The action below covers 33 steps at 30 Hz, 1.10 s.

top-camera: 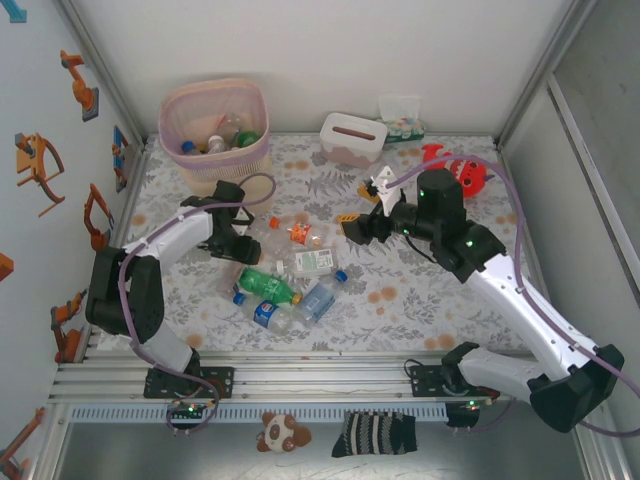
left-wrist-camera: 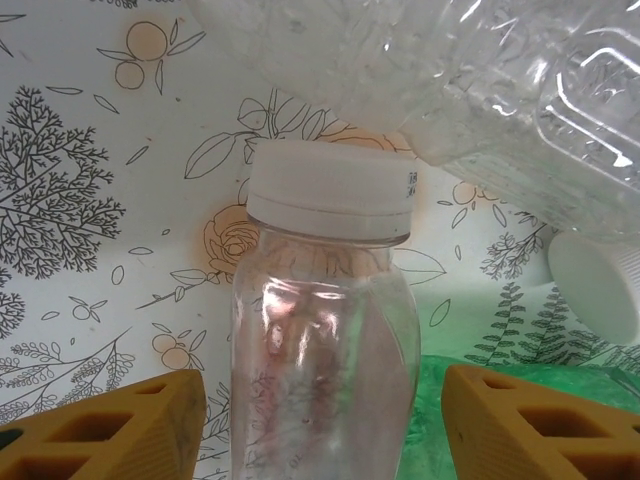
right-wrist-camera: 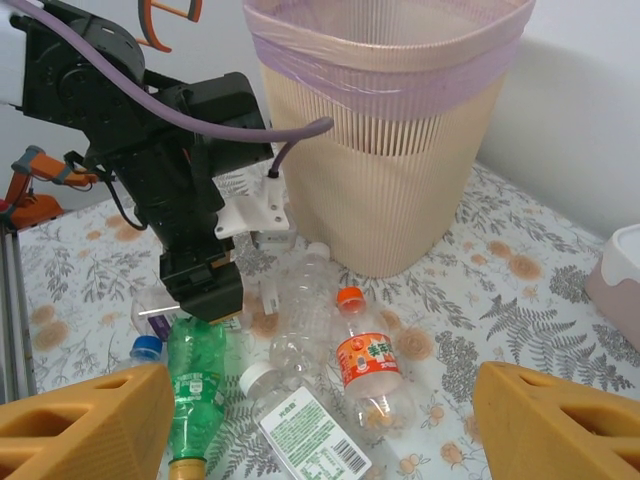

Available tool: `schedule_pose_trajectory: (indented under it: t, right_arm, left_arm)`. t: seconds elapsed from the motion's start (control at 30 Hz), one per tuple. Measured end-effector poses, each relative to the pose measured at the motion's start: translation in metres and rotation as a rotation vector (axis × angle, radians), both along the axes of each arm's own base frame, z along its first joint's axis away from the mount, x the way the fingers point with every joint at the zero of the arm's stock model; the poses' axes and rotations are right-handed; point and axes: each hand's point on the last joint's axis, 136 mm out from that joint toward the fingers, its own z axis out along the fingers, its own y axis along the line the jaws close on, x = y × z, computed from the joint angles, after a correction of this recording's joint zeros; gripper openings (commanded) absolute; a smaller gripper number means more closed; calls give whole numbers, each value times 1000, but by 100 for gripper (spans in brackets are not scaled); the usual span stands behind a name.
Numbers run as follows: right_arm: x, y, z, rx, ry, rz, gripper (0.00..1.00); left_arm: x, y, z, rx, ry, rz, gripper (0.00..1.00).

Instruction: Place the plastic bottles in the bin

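Already several plastic bottles (top-camera: 222, 135) lie inside the bin (top-camera: 178, 110), a beige wastebasket with a pink liner folded over its rim. It stands at the far left corner of the counter (top-camera: 420, 300). The other bottles lie scattered on the counter on the near side of the bin, a little to its right.

Closest to the bin's foot lies a clear bottle (right-wrist-camera: 305, 310). Just beyond it, farther from the bin, lies an orange-labelled bottle (right-wrist-camera: 368, 365) with an orange cap. A green bottle (right-wrist-camera: 195, 390) and a white-labelled bottle (right-wrist-camera: 305, 430) with green print lie farther still from the bin.

The left arm (top-camera: 165, 240) reaches down just in front of the bin, among these bottles. Its jaws are spread around a clear white-capped bottle (left-wrist-camera: 325, 300). The yellow fingertips (left-wrist-camera: 130, 420) stand one on each side of it, with a thin gap showing at both sides, so nothing is pinched. A larger clear bottle (left-wrist-camera: 480, 90) lies across the view above that cap; whether the two touch I cannot tell.

The right arm (top-camera: 500, 275) hangs over the counter well to the right of the bin, pointing toward it. Its jaws are spread wide with nothing between the fingertips (right-wrist-camera: 90, 420).

A white tissue box (top-camera: 352, 138) sits to the right of the bin, and a red plush toy (top-camera: 462, 172) lies farther right again.
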Motion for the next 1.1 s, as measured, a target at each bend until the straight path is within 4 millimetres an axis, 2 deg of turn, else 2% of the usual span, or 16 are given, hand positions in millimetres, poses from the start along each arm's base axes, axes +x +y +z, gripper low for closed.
schedule_pose_trajectory:
  t: [0.13, 0.3, 0.5, 0.63, 0.83, 0.97, 1.1]
  right_arm:
    - [-1, -1, 2, 4, -5, 0, 77]
    - [-1, -1, 2, 4, -6, 0, 77]
    - [-1, -1, 2, 4, -6, 0, 77]
    - [-2, -1, 4, 7, -11, 0, 77]
    - [-3, -2, 5, 9, -14, 0, 78]
    - [-3, -2, 5, 9, -14, 1, 77]
    - [-2, -1, 5, 10, -14, 2, 77]
  left_arm:
    - [-3, 2, -5, 26, 17, -11, 57]
    - [-5, 5, -11, 58, 35, -19, 46]
    - [-6, 9, -12, 80, 37, -22, 43]
    - [-4, 11, -3, 87, 6, -18, 43]
    - [-2, 14, 39, 56, -121, -9, 43]
    - [-5, 15, 74, 16, -216, 1, 43]
    - [-3, 11, 117, -68, -331, 18, 42]
